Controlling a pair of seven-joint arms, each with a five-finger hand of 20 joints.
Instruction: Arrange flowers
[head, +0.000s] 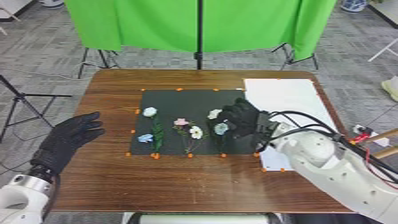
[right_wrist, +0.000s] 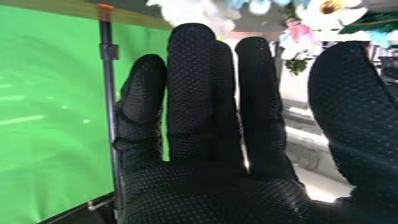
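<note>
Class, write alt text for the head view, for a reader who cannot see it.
A robot's black-gloved right hand is at the right side of a black rectangular mat bearing white, pink and pale blue flowers, on a brown wooden table. Its black-gloved left hand is at the table's left edge; bright green cloth hangs behind.

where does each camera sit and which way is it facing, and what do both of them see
Head view: on the robot's head, facing forward and down at the table and flowers; the left arm and left hand show, as do the right arm and right hand.
Right wrist view: on the right arm's wrist, looking along the gloved fingers past flowers towards the green cloth.
Shared: right hand, flowers, green cloth and its dark pole.
</note>
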